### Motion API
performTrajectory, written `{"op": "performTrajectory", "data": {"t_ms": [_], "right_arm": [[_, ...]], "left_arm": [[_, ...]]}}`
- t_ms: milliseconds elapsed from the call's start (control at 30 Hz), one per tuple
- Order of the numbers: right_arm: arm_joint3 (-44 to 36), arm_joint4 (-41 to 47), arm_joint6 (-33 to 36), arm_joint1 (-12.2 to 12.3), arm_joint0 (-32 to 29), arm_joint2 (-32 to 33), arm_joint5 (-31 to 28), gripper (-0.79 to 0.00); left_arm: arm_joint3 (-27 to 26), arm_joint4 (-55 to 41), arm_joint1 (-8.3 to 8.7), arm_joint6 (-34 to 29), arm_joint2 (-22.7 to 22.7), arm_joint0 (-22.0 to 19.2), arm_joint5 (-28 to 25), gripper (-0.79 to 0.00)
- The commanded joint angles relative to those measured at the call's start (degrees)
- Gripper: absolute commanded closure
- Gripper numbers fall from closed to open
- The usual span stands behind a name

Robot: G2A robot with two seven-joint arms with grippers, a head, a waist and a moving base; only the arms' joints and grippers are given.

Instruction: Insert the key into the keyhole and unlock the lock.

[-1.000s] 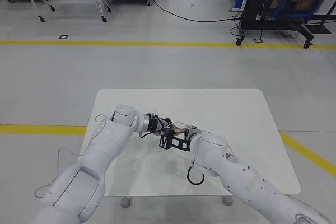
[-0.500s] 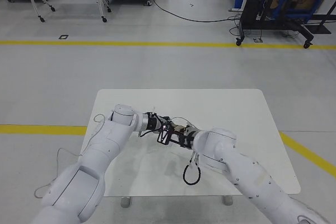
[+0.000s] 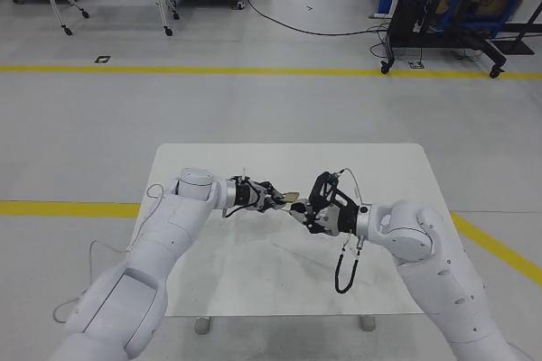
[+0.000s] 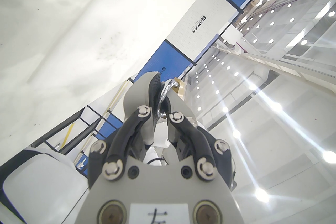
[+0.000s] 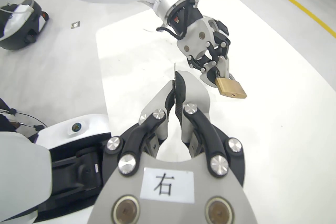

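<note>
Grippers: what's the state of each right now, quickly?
Left gripper: shut on the padlock, gripped by its shackle.
Right gripper: shut on the key, thin blade poking past the tips.

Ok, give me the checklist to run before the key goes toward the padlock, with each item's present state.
1. Left hand shut on the padlock by its shackle: ok.
2. Right hand shut on the key: ok, a thin blade sticks out past the fingertips.
3. Key and padlock not touching: ok, they are apart.
4. Blade aimed at the padlock: not ok, it points past it.
5. Where the keyhole sits on the brass body: cannot tell.
</note>
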Motion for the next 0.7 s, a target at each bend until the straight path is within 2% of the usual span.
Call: {"op": "performTrajectory", "data": {"t_ms": [0, 167, 267, 400, 500, 667], "right_arm": [[0.0, -3.7, 0.0, 0.0, 0.0, 0.0, 0.0, 0.000], [1.1, -4.0, -1.3, 0.3, -0.3, 0.6, -1.4, 0.000], [0.8, -6.5, -1.3, 1.2, -0.6, 3.7, -4.0, 0.000], [-1.0, -11.6, -0.2, 2.3, -2.6, 8.6, -3.0, 0.000], [-1.6, -15.4, 2.5, 2.5, -2.4, 7.0, -4.0, 0.000], [-0.1, -22.9, 7.2, 2.1, 1.7, -0.4, -2.7, 0.000]], "left_arm": [[-0.2, -0.1, 0.07, 0.0, -0.2, 0.1, -0.2, 0.000], [-0.5, -0.7, 0.43, -1.8, -0.9, 0.2, -0.7, 0.000], [-0.5, -0.7, 0.70, -2.5, -1.4, 0.1, -1.1, 0.000], [-1.2, -0.6, 0.89, -4.5, -1.5, 0.4, -2.3, 0.000], [-1.8, -0.3, 1.01, -5.8, -1.5, 0.7, -4.0, 0.000], [-2.9, 0.5, 1.17, -9.0, -1.1, 1.2, -6.6, 0.000]]}}
